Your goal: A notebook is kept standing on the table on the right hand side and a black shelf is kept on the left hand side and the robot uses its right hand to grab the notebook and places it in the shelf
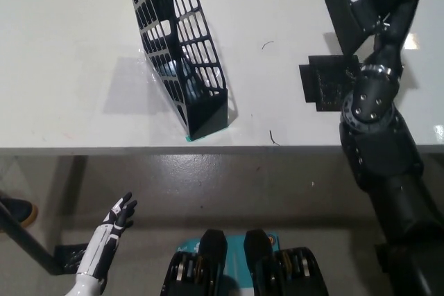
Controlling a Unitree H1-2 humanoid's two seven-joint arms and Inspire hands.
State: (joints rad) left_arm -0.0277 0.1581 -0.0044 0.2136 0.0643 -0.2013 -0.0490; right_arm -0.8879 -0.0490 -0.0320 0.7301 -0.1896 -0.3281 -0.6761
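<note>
My black right hand (378,8) is shut on the black notebook (347,1) at the upper right, holding it tilted and lifted above the white table (69,46). The notebook's top runs out of the picture. Below it on the table lies a small black stand (325,85). The black mesh shelf (182,46) stands left of centre near the table's front edge, well to the left of the notebook. My white left hand (114,220) rests open low at the left, below the table edge.
A short dark wire scrap (274,138) lies near the table's front edge between shelf and stand. A teal mark (189,138) shows at the shelf's front corner. Grey floor lies below the table edge.
</note>
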